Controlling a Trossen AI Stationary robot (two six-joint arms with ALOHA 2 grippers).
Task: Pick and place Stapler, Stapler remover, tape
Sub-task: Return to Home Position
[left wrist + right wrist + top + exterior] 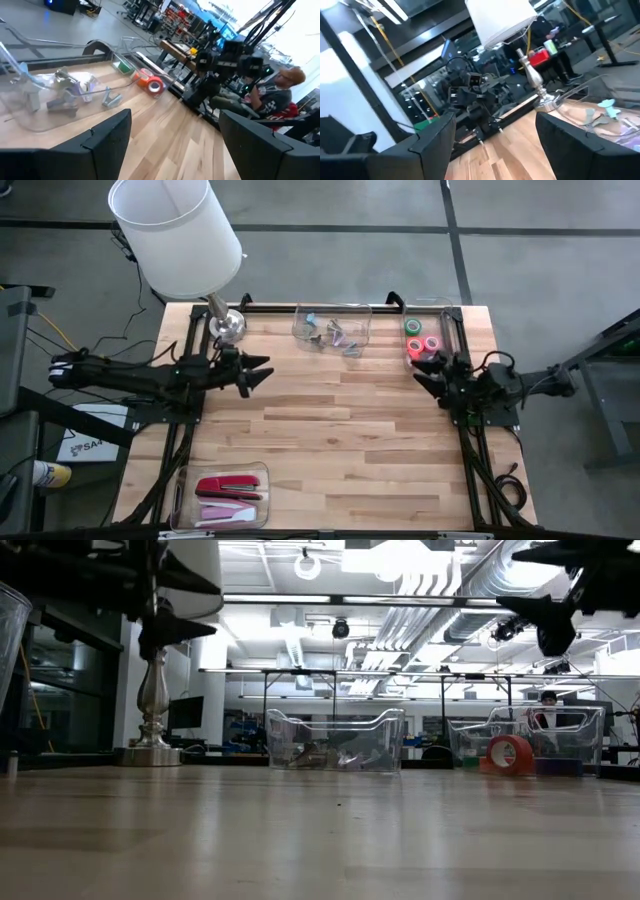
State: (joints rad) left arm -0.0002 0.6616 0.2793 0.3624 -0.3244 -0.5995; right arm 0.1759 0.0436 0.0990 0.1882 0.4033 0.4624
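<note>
A red stapler and a pale pink one lie in a clear tray at the table's near left. Several small claw-shaped stapler removers lie in a clear bin at the far middle. Green, pink and red-orange tape rolls sit in a second clear bin at the far right. My left gripper hangs open and level above the table's left side. My right gripper hangs open above the right side, near the tape bin. Both point toward the table's middle and hold nothing.
A lamp with a white shade stands on a silver base at the far left corner, just behind my left gripper. Bare wood lies between the arms. A person sits beyond the table's right side.
</note>
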